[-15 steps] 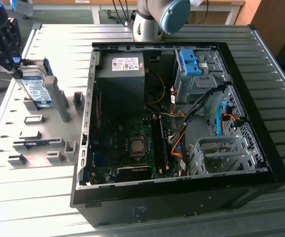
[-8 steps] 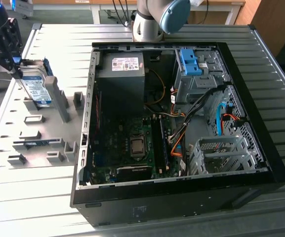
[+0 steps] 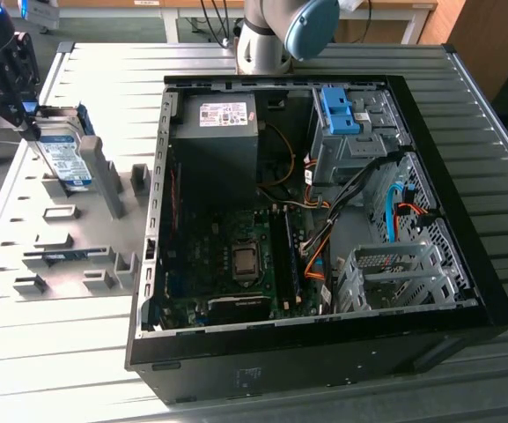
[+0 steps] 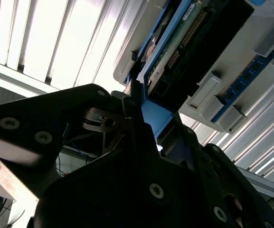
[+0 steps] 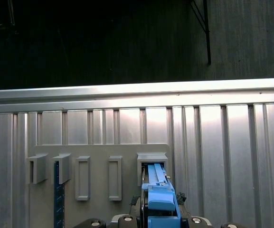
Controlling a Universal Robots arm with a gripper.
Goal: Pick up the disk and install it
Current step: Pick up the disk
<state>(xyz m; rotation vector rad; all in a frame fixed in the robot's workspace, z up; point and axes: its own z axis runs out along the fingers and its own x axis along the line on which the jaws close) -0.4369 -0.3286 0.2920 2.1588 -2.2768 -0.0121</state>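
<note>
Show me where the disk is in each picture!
Exterior view: disk stands in the grey rack, at the exterior view's left.
First wrist view: disk edge-on in a rack slot, blue frame showing.
Second wrist view: disk close up, green underside showing, in the rack.
Shared landmark: the grey rack.

Rack and case, side by side on the table (image 3: 487, 132).
The rack (image 3: 69, 256) lies at the exterior view's left, the case (image 3: 324, 361) to its right; the disk (image 3: 65, 163) stands in the rack's far end, under the gripper (image 3: 30, 126).

Glaring light on ribbed metal table (image 3: 104, 352), wooden furniture (image 3: 475, 35) behind.
</note>
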